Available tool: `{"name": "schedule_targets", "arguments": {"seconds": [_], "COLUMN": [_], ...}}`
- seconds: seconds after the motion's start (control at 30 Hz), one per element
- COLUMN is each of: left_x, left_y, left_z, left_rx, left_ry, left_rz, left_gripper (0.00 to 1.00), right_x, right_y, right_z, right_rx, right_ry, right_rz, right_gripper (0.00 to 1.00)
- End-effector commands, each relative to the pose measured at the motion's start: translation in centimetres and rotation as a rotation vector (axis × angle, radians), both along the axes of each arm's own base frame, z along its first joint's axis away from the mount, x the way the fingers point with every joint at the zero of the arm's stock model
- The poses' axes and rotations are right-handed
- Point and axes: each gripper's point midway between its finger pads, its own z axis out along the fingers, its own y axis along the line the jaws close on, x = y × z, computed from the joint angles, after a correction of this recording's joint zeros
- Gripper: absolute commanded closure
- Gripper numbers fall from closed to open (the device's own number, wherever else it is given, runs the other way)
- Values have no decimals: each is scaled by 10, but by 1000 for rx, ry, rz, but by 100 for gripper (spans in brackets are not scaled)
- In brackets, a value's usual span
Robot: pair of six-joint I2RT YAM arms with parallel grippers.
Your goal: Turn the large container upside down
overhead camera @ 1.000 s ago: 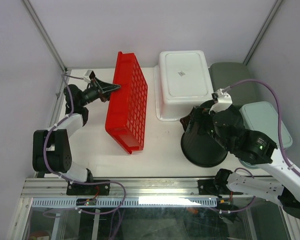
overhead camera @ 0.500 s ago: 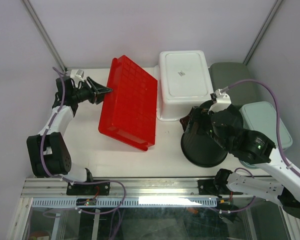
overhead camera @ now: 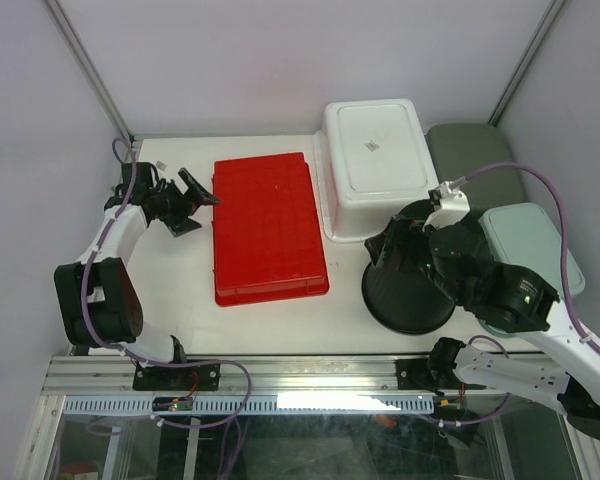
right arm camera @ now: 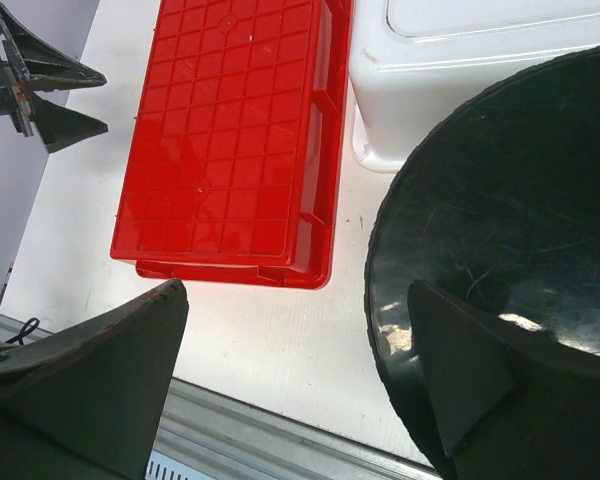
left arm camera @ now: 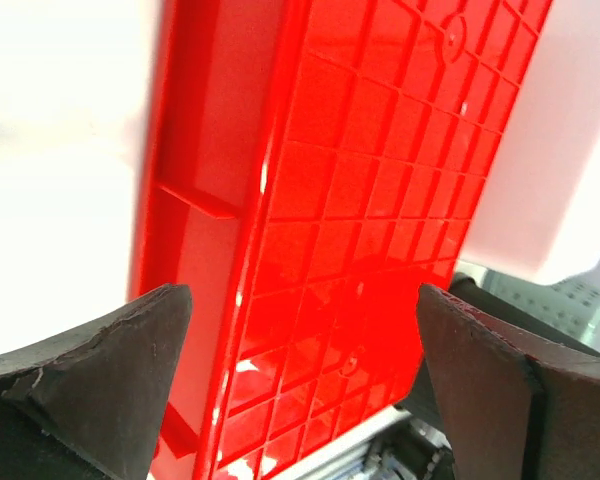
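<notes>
The large container is a red crate lying flat on the white table with its ribbed grid base facing up. It fills the left wrist view and shows in the right wrist view. My left gripper stands open just left of the crate's far left edge, touching nothing; between its fingers only the crate's base shows. My right gripper hangs open over the table near the crate's front right corner, its right finger above a black bucket.
The black bucket stands on its end under the right arm. A white tub sits upside down right of the crate, close to it. Two grey-green lidded bins are at the far right. The metal frame rail runs along the near edge.
The red crate has gone from standing on its long edge to lying flat, base up. My left gripper let go of it, opened wide and drew back to the left.
</notes>
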Motion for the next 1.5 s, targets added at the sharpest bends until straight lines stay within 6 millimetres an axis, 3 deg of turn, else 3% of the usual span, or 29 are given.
{"name": "schedule_targets", "arguments": {"seconds": [0.0, 0.2, 0.33, 0.6, 0.77, 0.9, 1.0, 1.17, 1.47], "left_x": [8, -7, -13, -8, -4, -4, -4, -7, -14], "left_y": [28, 45, 36, -47, -71, -73, -70, -65, -60], "left_z": [34, 38, 52, 100, 125, 131, 133, 141, 190], "left_rx": [191, 339, 415, 520, 481, 465, 471, 478, 463], "left_ry": [-109, -111, -155, -319, -397, -426, -439, -483, -680], "left_rz": [50, 44, 31, -138, -168, -161, -145, -117, -60], "left_gripper": [1, 1, 1, 1, 1, 1, 1, 1, 1], "right_x": [4, 6, 11, 38, 58, 66, 74, 76, 74], "right_y": [-3, -10, -15, 7, 45, 77, 87, 85, 73], "right_z": [7, 9, 25, 75, 87, 83, 87, 90, 111], "right_rx": [29, -12, -23, -48, -144, -268, -270, -226, -132], "right_ry": [-19, -23, -71, -192, -179, -112, -94, -137, -231], "right_rz": [-39, -59, -80, -76, -8, 100, 82, 60, 20], "right_gripper": [4, 4, 3, 0, 0, 0, 0, 0, 0]}}
